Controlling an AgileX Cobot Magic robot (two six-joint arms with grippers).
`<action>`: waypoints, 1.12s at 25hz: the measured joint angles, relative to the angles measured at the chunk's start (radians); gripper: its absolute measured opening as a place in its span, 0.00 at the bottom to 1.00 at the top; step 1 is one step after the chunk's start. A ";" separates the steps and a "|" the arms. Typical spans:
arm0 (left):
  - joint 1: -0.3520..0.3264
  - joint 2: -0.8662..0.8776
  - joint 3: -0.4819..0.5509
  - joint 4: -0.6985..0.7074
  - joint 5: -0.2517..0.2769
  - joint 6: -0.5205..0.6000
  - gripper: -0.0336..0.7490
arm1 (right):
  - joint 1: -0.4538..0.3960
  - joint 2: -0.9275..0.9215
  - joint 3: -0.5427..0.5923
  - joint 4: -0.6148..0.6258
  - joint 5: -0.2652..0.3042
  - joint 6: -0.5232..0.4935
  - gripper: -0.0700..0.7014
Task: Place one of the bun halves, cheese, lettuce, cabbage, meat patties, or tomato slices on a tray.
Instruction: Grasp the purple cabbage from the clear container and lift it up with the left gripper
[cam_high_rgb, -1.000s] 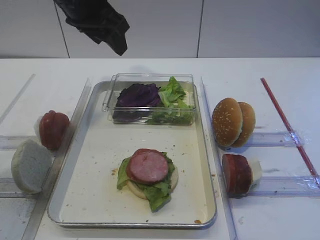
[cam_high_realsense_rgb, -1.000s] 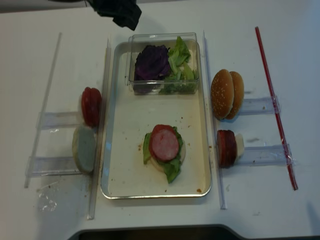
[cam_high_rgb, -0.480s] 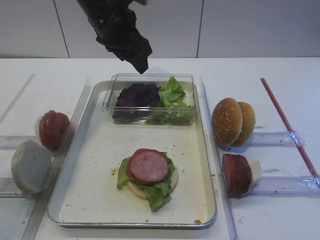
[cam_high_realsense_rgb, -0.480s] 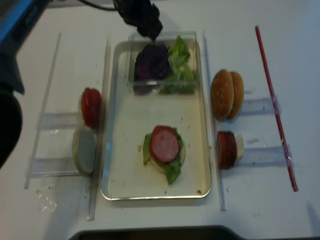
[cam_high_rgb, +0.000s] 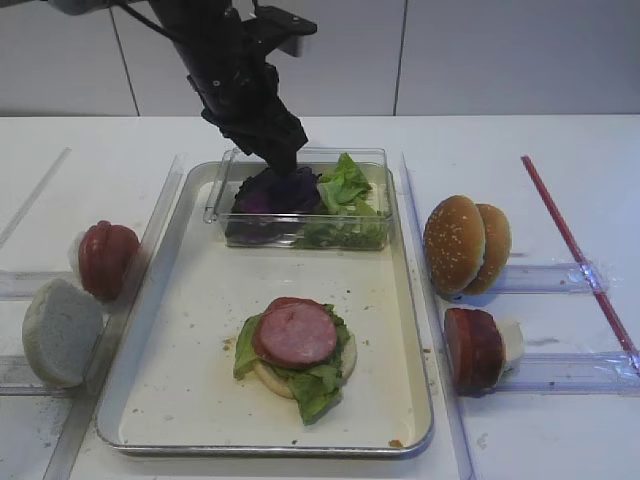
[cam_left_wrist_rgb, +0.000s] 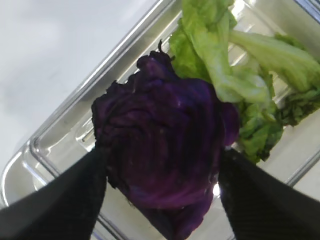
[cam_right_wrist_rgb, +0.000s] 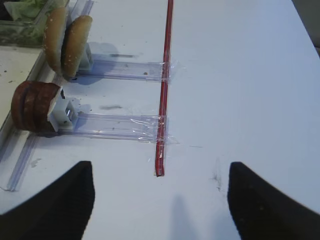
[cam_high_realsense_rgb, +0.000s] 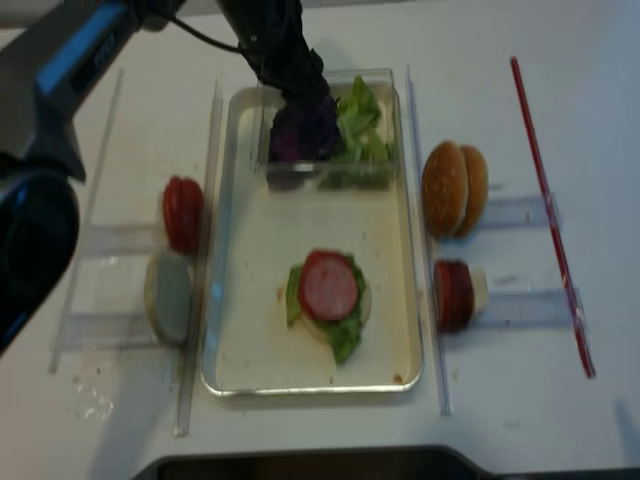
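Straddling the cabbage (cam_left_wrist_rgb: 162, 165), left pincer (cam_left_wrist_rgb: 160, 200) visibly open wrist-side.

Bright, even light from overhead falls on the white desk (cam_high_rgb: 520, 140), leaving only soft, short shadows beside the tray (cam_high_rgb: 410, 300). The tray's metal rim carries faint glare along its left edge. The realsense high view is softer and washed, with the arm left of the tray smeared. In the left wrist view the cabbage (cam_left_wrist_rgb: 160, 150) is fairly sharp while the dark fingers (cam_left_wrist_rgb: 55, 205) blur.

white table (cam_high_rgb: 520, 140), tray (cam_high_rgb: 180, 330), bun halves (cam_high_rgb: 465, 243), red straw (cam_high_rgb: 575, 250)
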 joint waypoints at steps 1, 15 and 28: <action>0.000 0.009 -0.002 0.000 0.000 0.000 0.60 | 0.000 0.000 0.000 0.000 0.000 0.000 0.82; 0.000 0.070 -0.007 0.000 -0.042 0.021 0.60 | 0.000 0.000 0.000 0.000 0.000 0.002 0.82; 0.000 0.115 -0.011 -0.006 -0.046 0.023 0.60 | 0.000 0.000 0.000 -0.004 0.000 0.006 0.82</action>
